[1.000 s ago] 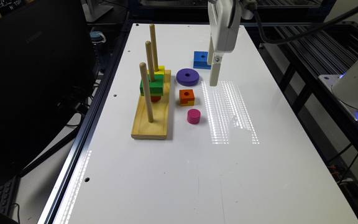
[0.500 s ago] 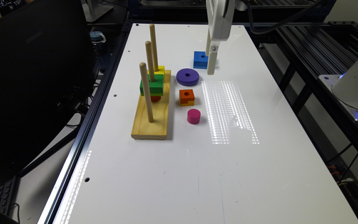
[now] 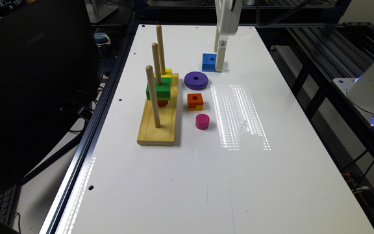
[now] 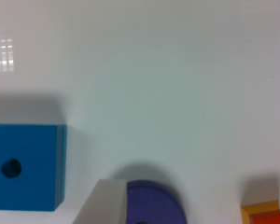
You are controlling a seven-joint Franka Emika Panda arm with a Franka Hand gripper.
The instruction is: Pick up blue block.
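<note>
The blue block [image 3: 209, 61] is a flat bright blue square with a small round centre hole, lying on the white table [image 3: 206, 182] toward its far end. My gripper [image 3: 219, 63] hangs just to the exterior view's right of the block, its tips well above the table. In the wrist view the blue block [image 4: 24, 166] lies off to one side, outside the fingers. One pale finger [image 4: 101, 205] shows at the frame's edge and the other barely shows at the corner. My gripper [image 4: 191, 205] is open with nothing held.
A purple ring [image 3: 195, 80] lies just nearer than the blue block. Nearer still sit an orange-and-yellow cube [image 3: 195, 101] and a pink cylinder [image 3: 202, 121]. A wooden peg base [image 3: 158, 122] with green and yellow blocks stands at the exterior view's left. A dark monitor [image 3: 28, 84] flanks the table.
The gripper has moved toward the far end of the table and come closer to the blue block. The blocks have not moved.
</note>
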